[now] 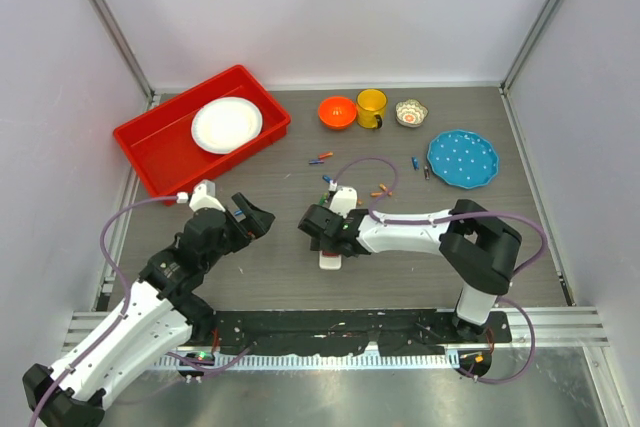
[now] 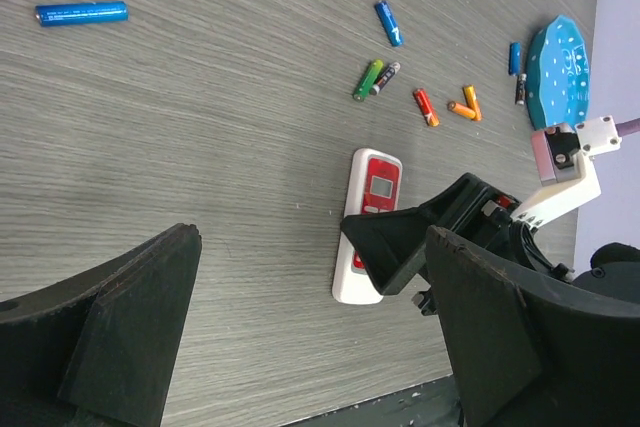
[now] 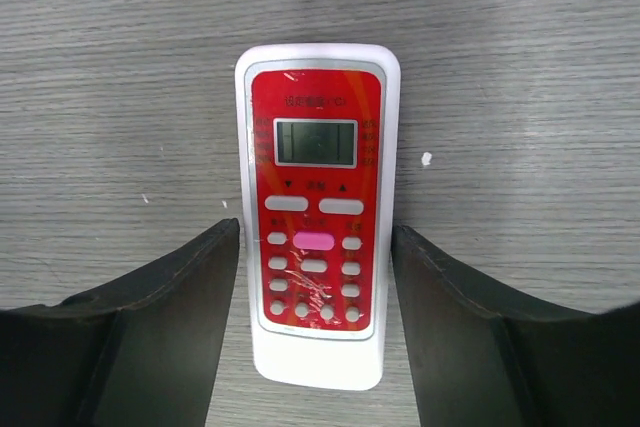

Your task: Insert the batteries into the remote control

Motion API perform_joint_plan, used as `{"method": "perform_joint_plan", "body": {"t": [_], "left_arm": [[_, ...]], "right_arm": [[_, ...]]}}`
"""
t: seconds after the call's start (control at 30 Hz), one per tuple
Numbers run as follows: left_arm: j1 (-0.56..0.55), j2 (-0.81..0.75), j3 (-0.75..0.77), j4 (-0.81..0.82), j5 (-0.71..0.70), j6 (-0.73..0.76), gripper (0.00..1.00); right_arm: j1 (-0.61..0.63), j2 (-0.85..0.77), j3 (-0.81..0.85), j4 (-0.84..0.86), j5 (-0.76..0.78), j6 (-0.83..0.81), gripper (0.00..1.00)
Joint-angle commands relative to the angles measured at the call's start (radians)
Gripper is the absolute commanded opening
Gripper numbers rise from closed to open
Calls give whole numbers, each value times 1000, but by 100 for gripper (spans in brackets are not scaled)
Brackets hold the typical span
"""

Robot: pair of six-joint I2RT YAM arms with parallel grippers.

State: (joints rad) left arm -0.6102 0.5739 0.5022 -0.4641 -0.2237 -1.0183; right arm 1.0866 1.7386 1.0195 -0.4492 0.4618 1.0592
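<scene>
Now the right gripper (image 3: pixel 315 235) straddles the remote control (image 3: pixel 316 147) mid-frame, across its long axis; grip unclear. The left gripper (image 1: pixel 252 217) gapes wide, farther off.

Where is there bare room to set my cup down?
Bare: between the red bin and the batteries; also the near strip in front of the remote control. Crowded: the batteries mid-table and the back row, orange bowl to blue plate.

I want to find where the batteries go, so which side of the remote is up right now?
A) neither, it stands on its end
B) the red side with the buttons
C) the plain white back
B: the remote control lies flat with its red buttoned face and little screen pointing up at the camera.
</scene>
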Motion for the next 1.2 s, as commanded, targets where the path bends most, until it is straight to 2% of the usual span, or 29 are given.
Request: {"method": "perform_joint_plan", "body": {"t": [0.0, 0.3, 0.43, 0.5, 0.57, 0.63, 0.73, 0.77, 0.93, 1.17], "left_arm": [[4, -5, 7, 12, -32, -5, 98], [4, 20, 10, 22, -28, 17, 100], [4, 85, 53, -4, -49, 72, 100], [3, 119, 76, -4, -52, 93, 100], [-3, 196, 88, 10, -36, 99, 100], [-57, 262, 99, 60, -28, 103, 100], [-188, 424, 154, 91, -117, 92, 100], [-216, 522, 179, 90, -129, 86, 100], [-292, 765, 360, 68, -100, 98, 100], [-303, 984, 556, 7, 19, 201, 100]], "right_arm": [[2, 29, 36, -23, 9, 36, 70], [2, -56, 65, -80, 37, 8, 82], [2, -238, 25, -121, 104, -18, 88], [2, -379, -13, -144, 165, -45, 89], [3, -474, -68, -141, 202, -94, 90], [1, -598, -117, -129, 274, -123, 90], [1, -735, -246, -80, 368, -133, 90], [1, -766, -313, -59, 377, -140, 90], [-1, -977, -429, 67, 282, -252, 91], [-1, -1038, -449, 24, 268, -300, 90]]}}
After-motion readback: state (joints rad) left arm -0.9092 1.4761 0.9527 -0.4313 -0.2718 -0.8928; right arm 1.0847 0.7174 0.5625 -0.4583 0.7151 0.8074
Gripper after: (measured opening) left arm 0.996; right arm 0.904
